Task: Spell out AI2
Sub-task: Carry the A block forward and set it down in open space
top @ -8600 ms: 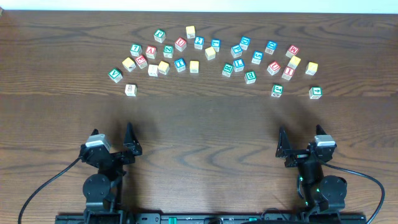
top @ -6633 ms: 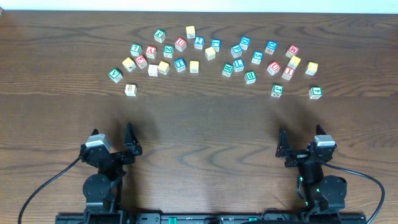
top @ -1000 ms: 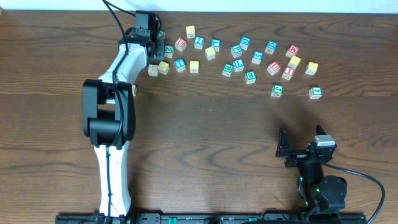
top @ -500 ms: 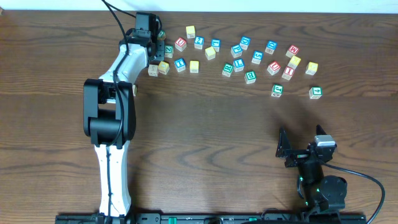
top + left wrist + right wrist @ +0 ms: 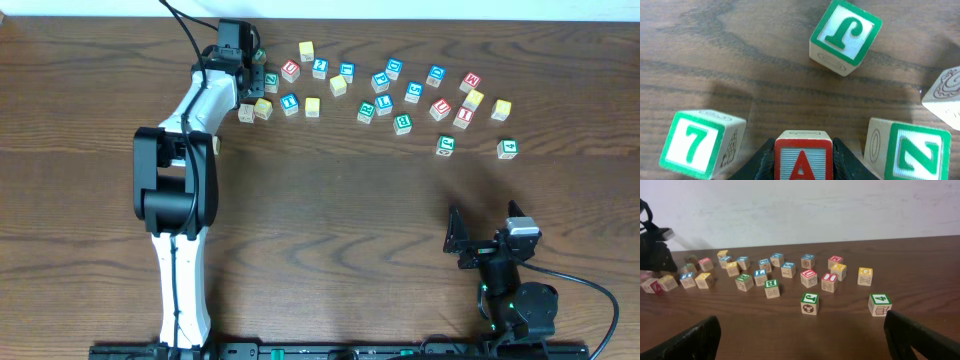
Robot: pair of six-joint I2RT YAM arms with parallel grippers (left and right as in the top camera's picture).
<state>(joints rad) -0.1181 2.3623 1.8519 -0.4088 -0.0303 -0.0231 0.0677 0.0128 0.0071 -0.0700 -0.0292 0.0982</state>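
Note:
In the left wrist view a red-framed A block (image 5: 803,160) stands upright between my left gripper's (image 5: 803,151) black fingers (image 5: 765,161), which press on both its sides. Overhead, that gripper (image 5: 243,80) reaches into the back-left end of the block cluster, and the arm hides the A block there. A red block that reads I (image 5: 462,117) lies at the cluster's right end, also visible as the red I block (image 5: 829,282). A 2 is too small to read among the blocks. My right gripper (image 5: 483,225) rests near the front right, open and holding nothing (image 5: 802,345).
Close around the A block stand a green 7 block (image 5: 700,144) on its left, a green N block (image 5: 912,152) on its right and a green J block (image 5: 845,36) beyond it. Several more blocks spread in an arc across the back of the table (image 5: 330,220).
The left jaws have narrowed onto the A block over the last second. Before that, the left arm reached out to the blocks. The right arm has not moved.

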